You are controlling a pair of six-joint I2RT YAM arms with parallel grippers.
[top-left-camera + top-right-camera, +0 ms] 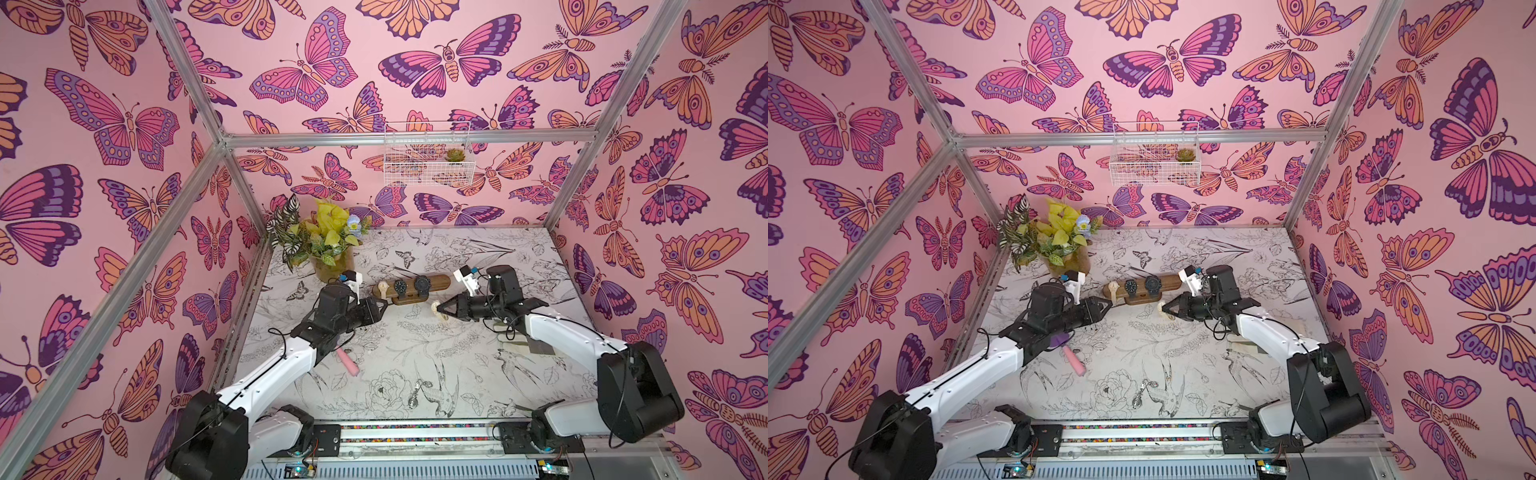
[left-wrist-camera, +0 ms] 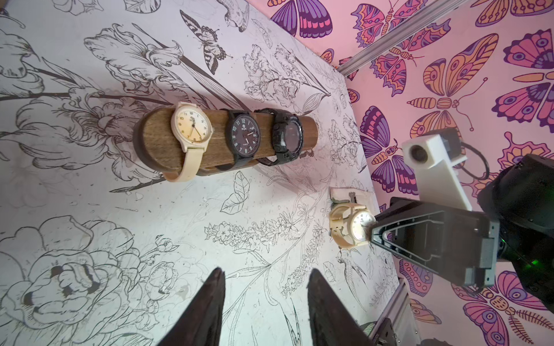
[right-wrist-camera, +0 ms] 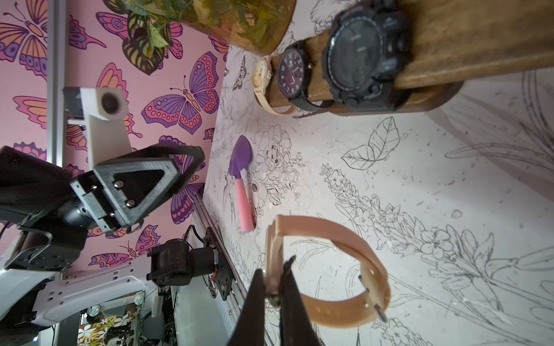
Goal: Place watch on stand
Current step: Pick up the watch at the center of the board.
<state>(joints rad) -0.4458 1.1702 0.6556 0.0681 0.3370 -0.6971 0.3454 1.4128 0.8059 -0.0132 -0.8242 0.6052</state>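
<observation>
My right gripper [image 3: 275,271] has its jaws clamped on the cream watch [image 3: 326,227], gripping it at the case, with the buckled strap looping out ahead of the tips. The stand [image 2: 159,140] sits beyond those jaws and off to one side, apart from the watch. It carries three watches [image 2: 242,134]. My left gripper [image 2: 265,274] has its jaws apart and empty, pointing at the stand's other end, just short of it.

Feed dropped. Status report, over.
Right hand shut on cream watch, not yet on stand. Left hand open, empty. Three watches on stand; bare end nearest right hand.
</observation>
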